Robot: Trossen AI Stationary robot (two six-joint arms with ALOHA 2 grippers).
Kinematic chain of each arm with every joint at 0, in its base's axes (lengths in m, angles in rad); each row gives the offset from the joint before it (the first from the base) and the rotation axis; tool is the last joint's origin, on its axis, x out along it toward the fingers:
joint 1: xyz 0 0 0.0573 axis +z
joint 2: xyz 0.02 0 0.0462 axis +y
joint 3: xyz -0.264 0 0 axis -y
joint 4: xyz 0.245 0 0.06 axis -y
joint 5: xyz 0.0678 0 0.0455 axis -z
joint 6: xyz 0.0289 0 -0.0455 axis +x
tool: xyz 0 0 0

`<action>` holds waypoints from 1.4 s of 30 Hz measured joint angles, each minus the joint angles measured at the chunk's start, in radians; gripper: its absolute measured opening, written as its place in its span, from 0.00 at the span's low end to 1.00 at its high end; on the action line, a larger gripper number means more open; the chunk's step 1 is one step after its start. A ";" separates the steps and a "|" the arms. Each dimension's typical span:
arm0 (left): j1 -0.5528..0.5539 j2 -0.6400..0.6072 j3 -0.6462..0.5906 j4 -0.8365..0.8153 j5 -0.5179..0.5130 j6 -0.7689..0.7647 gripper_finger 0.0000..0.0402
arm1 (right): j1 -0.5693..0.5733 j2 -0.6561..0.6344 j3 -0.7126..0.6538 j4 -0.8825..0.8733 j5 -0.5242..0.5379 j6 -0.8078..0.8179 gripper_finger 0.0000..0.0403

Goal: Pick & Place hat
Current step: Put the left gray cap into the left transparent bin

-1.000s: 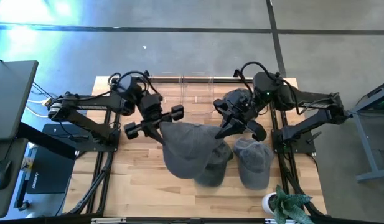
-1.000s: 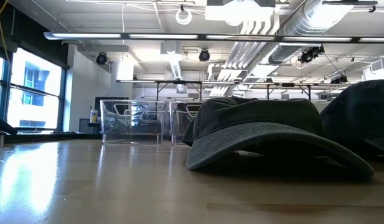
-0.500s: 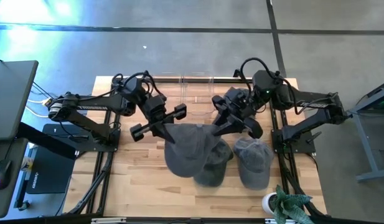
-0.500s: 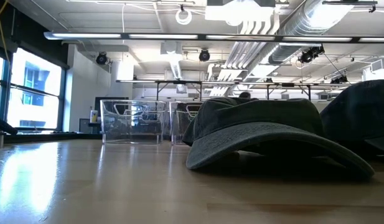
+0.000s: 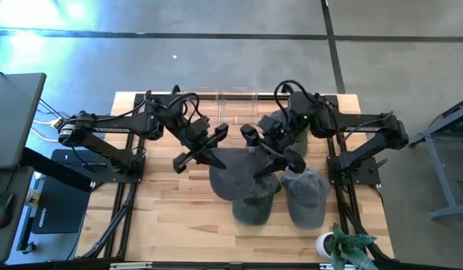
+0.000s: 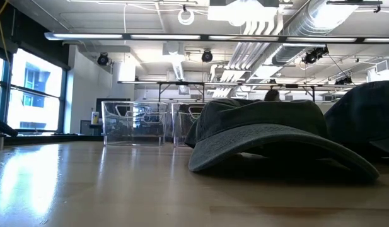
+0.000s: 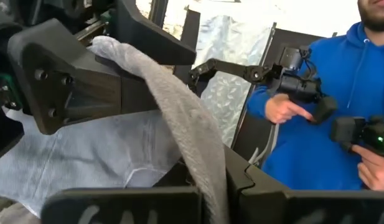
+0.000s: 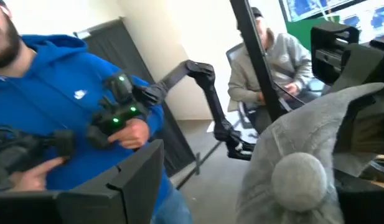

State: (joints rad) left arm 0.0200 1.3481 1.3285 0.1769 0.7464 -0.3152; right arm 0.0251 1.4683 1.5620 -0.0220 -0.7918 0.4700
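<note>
High view: left gripper (image 5: pixel 206 150) pinches grey hat (image 5: pixel 235 174) at its edge, mid-table; right gripper (image 5: pixel 263 154) spread wide beside it.
Left wrist view: hat cloth clamped between the fingers (image 7: pixel 86 87).
Right wrist view: hat crown ahead, unheld.

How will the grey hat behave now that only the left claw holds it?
The grey hat will probably sag: in the left wrist view its fabric folds limply through the shut left claw. It looks light. With the right claw open, it may swing.
</note>
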 joint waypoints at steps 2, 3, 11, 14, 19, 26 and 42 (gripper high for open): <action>0.000 0.000 0.000 0.001 -0.001 -0.002 0.01 | -0.008 0.001 0.000 -0.003 -0.042 0.040 0.61; 0.000 0.000 0.000 0.001 -0.001 -0.003 0.01 | -0.012 -0.001 0.000 -0.003 -0.070 0.067 0.60; 0.000 -0.019 0.000 0.012 0.006 -0.004 0.01 | -0.026 -0.025 0.000 -0.050 -0.163 0.121 0.54; 0.000 -0.028 -0.002 -0.001 0.005 -0.007 0.01 | -0.032 -0.025 0.000 -0.154 -0.160 0.086 0.53; -0.001 -0.054 0.000 0.021 0.005 -0.008 0.01 | -0.033 -0.025 0.000 -0.234 -0.117 -0.032 0.52; 0.000 -0.056 0.000 0.118 0.004 -0.054 0.01 | -0.009 -0.025 0.000 -0.337 0.023 -0.303 0.52; 0.000 -0.057 0.000 0.088 0.006 -0.083 0.01 | -0.047 -0.036 0.000 -0.313 -0.191 -0.162 0.22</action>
State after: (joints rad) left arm 0.0196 1.2915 1.3285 0.2651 0.7528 -0.3977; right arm -0.0222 1.4319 1.5620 -0.3351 -0.9828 0.3085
